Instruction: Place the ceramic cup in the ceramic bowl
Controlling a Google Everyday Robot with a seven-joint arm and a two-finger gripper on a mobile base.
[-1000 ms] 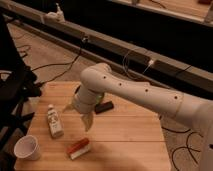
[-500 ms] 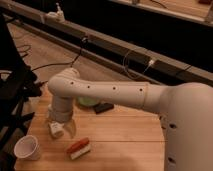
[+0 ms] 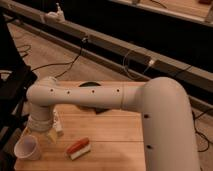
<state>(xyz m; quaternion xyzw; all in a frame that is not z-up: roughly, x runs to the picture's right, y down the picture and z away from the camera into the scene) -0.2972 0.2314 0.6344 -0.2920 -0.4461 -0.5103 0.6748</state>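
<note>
One gripper (image 3: 47,133): hangs at the end of the wrist over the front left part of the table, pointing down, just above and to the right of the cup.
Jaws: spread wide, nothing between them, nothing held.
Contact: the fingertips (image 3: 52,135) sit close to the tabletop and just beside the bottle; whether they touch either one cannot be told.
Arm (image 3: 85,97): white, lies level across the table from the right, bends at the left end and drops to the wrist.
Cup (image 3: 27,148): small, white, no handle, upright at the front left corner of the table, near the gripper but apart from it.
Cup contents: the inside shows plain white.
Bowl (image 3: 90,84): at the back of the table, mostly hidden behind the arm; only a dark arc of rim shows above it, well apart from the cup.
Bowl contents: hidden, cannot tell.
Bottle (image 3: 58,123): white, tube-like, on the table just right of the gripper, between it and the block.
Block (image 3: 79,148): red on top, white at the side, lying near the front edge, right of the cup.
Table (image 3: 117,142): pale wooden planks, bearing all of the above.
</note>
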